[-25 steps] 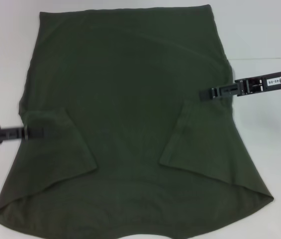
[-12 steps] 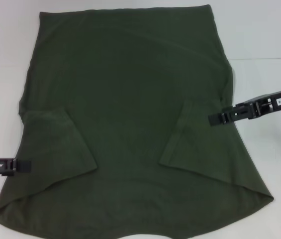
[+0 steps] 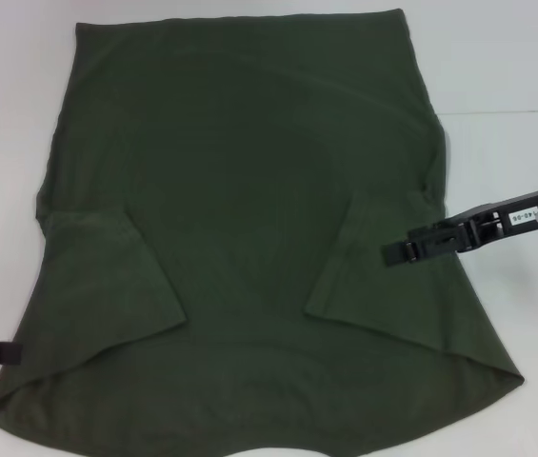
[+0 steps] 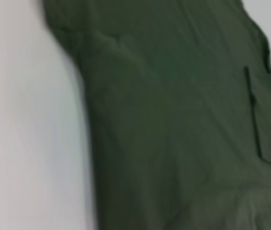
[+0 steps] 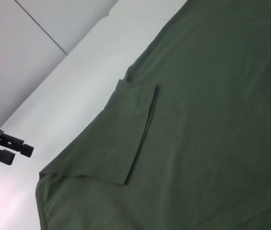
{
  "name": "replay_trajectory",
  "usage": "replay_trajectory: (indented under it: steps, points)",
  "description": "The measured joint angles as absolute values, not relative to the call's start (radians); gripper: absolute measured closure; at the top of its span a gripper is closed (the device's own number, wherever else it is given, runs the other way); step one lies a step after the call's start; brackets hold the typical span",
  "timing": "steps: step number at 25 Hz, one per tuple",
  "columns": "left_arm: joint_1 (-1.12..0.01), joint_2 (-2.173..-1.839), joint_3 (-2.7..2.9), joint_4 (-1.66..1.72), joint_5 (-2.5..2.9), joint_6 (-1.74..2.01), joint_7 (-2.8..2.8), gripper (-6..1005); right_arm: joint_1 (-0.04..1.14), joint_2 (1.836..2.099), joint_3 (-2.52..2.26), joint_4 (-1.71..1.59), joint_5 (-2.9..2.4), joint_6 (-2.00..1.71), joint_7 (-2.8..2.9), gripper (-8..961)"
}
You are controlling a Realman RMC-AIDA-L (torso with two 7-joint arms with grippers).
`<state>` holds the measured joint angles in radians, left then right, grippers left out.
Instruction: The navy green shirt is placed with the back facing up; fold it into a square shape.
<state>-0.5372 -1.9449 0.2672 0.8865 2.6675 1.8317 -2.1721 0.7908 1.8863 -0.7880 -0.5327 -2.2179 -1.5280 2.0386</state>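
The navy green shirt (image 3: 240, 219) lies flat on the white table, hem at the far side. Both short sleeves are folded inward: the left sleeve (image 3: 107, 276) and the right sleeve (image 3: 364, 276). My left gripper (image 3: 9, 351) sits low at the shirt's left edge near its near-left corner, just off the fabric. In the right wrist view this left gripper (image 5: 23, 154) shows two fingers apart with nothing between them. My right gripper (image 3: 389, 253) hovers over the shirt's right side above the folded right sleeve, holding no cloth. The shirt fills most of the left wrist view (image 4: 173, 120) and of the right wrist view (image 5: 212, 120).
The white table (image 3: 507, 57) shows bare surface left and right of the shirt. A seam line crosses the table on the far right (image 3: 507, 111). The shirt's near edge runs out of the head view.
Both grippers have moved toward the near side. The left one went down along the shirt's left edge; the right one moved slightly inward over the fabric. The shirt has not moved.
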Motion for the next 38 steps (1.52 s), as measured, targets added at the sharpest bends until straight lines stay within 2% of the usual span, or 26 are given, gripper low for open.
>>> replay_trajectory:
  steps: [7, 38]
  points:
    - [-0.527, -1.951, 0.272, 0.875, 2.696, 1.785, -2.169, 118, 0.791, 1.898, -0.795, -0.531, -2.219, -1.501, 2.035, 28]
    - [-0.523, -1.956, 0.280, 0.781, 2.722, 1.672, -2.148, 122, 0.801, 1.896, -0.811, -0.533, -2.220, -1.488, 2.013, 28]
